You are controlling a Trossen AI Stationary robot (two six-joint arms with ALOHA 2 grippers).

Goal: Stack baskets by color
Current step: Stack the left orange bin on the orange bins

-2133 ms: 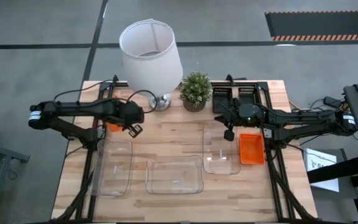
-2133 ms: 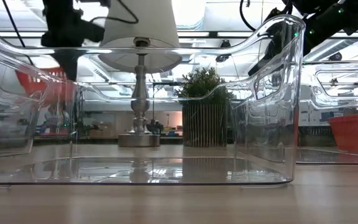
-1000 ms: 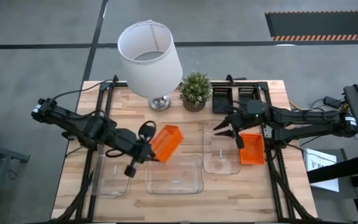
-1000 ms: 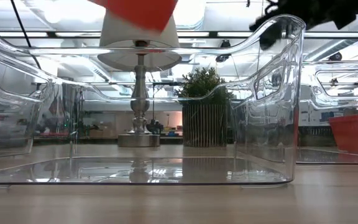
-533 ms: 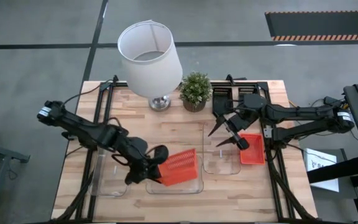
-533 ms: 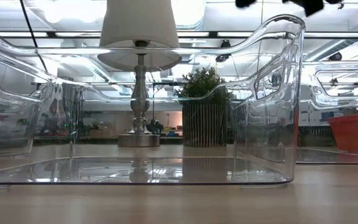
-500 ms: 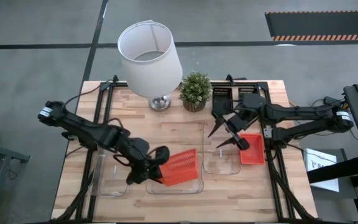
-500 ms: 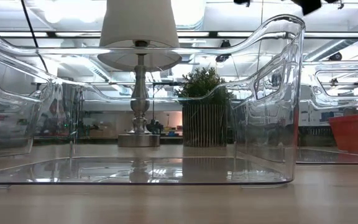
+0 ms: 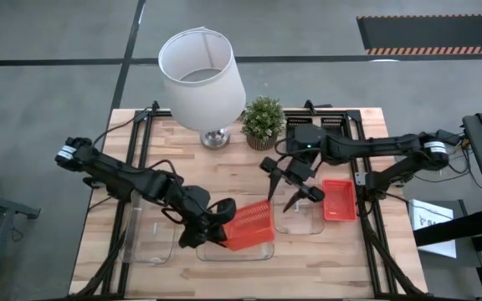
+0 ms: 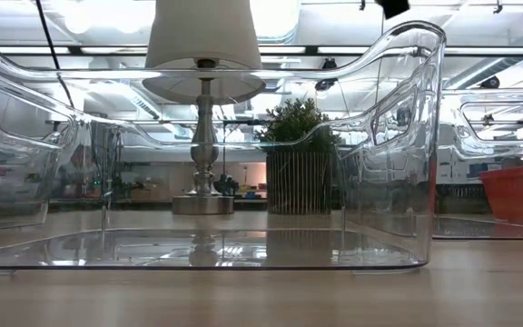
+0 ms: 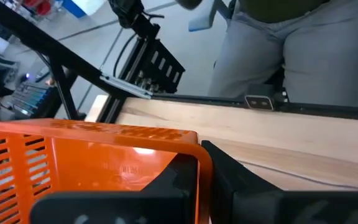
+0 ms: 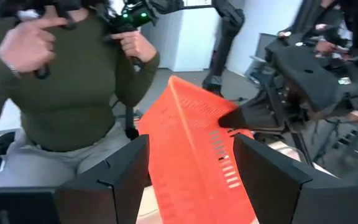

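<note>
My left gripper (image 9: 217, 227) is shut on a red-orange basket (image 9: 251, 224), which hangs tipped above the middle clear basket (image 9: 234, 244). My right gripper (image 9: 283, 182) stands open in the air just to the right of it, over the right clear basket (image 9: 298, 209). In the right wrist view the held basket (image 12: 197, 146) shows beyond the spread fingers, apart from them. A second red-orange basket (image 9: 339, 199) rests on its bottom on the table at the right. Black baskets (image 9: 316, 130) sit at the back edge. A third clear basket (image 9: 153, 237) lies at the left. My left gripper pinches one end wall of the red-orange basket at its rim (image 11: 197, 163) between its two fingers, one on each face of the wall. The fingers come from the table's left, slanting down. The basket is lifted clear and tipped on its side, a slatted wall (image 9: 249, 219) facing up.
A white lamp (image 9: 202, 71) and a small potted plant (image 9: 263, 121) stand at the back of the table. A person in a green top (image 12: 61, 81) sits in the room beyond the table. Bare wood (image 9: 241, 180) lies in the middle behind the clear baskets.
My left gripper has carried the red-orange basket toward the near edge and the right, higher, over the middle clear basket, rolling so the basket tipped onto its side. My right gripper has spread wider, risen, turned level and gone toward the near edge.
</note>
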